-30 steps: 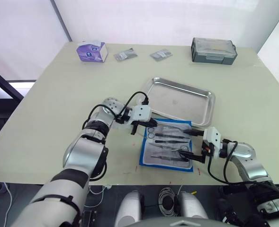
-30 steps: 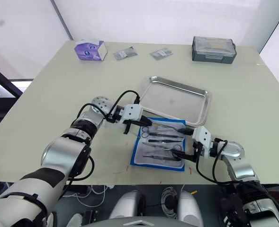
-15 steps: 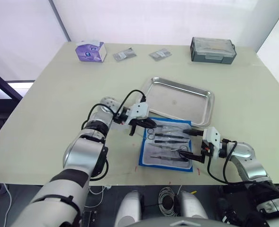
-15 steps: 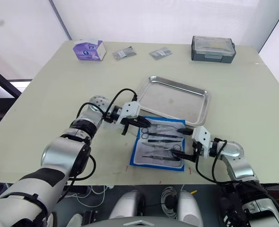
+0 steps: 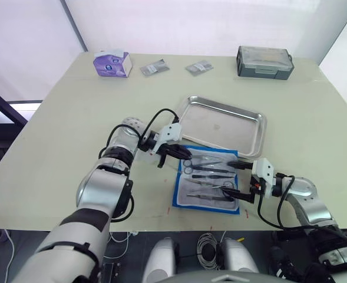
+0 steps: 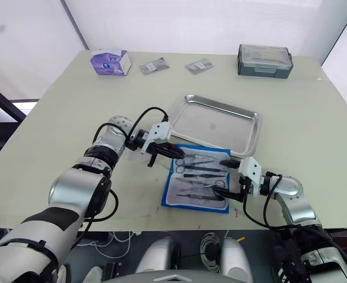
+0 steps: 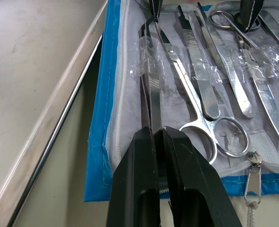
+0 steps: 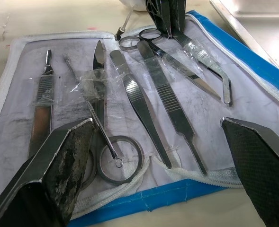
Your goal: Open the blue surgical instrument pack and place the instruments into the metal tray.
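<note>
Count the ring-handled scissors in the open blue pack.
2. One pair has its rings at the pack's edge nearest the right pincer; the other's rings lie at the opposite end, beside the left pincer, shut on slim tweezers. The pincers may hide more.

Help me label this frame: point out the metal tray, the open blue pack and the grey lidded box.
metal tray (image 5: 253,141), left eye view, right rim.
blue surgical instrument pack (image 5: 177,190), left eye view, left blue border.
grey lidded box (image 5: 265,61), left eye view, lid top.

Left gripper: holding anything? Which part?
Yes. The left gripper is shut on the near end of a slim tweezer-like instrument lying in the open pack. The right gripper is open, holding nothing.
</note>
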### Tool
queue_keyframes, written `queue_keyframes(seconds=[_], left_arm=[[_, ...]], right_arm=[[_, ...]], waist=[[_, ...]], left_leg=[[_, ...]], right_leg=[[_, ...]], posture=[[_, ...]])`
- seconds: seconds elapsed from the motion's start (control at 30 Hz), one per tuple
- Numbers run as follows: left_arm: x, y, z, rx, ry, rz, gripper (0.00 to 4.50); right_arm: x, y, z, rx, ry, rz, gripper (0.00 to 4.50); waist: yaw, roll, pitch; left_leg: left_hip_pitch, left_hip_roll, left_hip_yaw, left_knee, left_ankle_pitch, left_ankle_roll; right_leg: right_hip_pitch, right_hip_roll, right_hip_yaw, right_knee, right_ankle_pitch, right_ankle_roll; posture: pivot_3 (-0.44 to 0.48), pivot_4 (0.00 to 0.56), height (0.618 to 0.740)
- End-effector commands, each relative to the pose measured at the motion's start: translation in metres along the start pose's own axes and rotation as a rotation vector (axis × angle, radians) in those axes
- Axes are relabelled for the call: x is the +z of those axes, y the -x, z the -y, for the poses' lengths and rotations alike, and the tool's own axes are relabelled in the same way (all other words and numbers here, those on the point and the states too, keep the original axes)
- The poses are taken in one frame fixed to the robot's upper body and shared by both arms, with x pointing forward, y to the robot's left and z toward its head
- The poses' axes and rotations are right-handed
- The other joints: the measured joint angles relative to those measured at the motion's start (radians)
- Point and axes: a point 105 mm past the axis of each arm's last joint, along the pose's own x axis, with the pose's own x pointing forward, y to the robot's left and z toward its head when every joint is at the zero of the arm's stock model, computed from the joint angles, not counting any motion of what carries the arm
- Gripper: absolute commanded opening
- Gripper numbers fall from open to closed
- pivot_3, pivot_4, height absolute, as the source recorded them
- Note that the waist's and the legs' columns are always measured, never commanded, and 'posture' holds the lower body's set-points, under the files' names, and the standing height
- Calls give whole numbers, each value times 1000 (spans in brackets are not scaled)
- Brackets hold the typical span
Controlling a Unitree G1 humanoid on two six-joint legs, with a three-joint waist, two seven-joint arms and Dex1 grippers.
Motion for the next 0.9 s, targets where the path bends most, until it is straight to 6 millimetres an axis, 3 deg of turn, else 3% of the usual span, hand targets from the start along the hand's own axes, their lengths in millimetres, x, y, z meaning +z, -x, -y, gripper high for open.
queue_keyframes(seconds=[0.03,0.9], left_arm=[[18,16,-11,27,-39,27,21],[20,42,-14,39,-12,-19,21]], right_arm=[[-36,0,-20,46,-87,-132,4500],[-36,-2,-21,54,-88,-134,4500]], waist=[[0,0,0],[0,0,0]], left_leg=[[0,0,0,0,0,0],[0,0,0,0,0,0]], right_leg=[[0,0,0,0,0,0],[0,0,0,0,0,0]], posture=[[0,150,727],[0,150,727]])
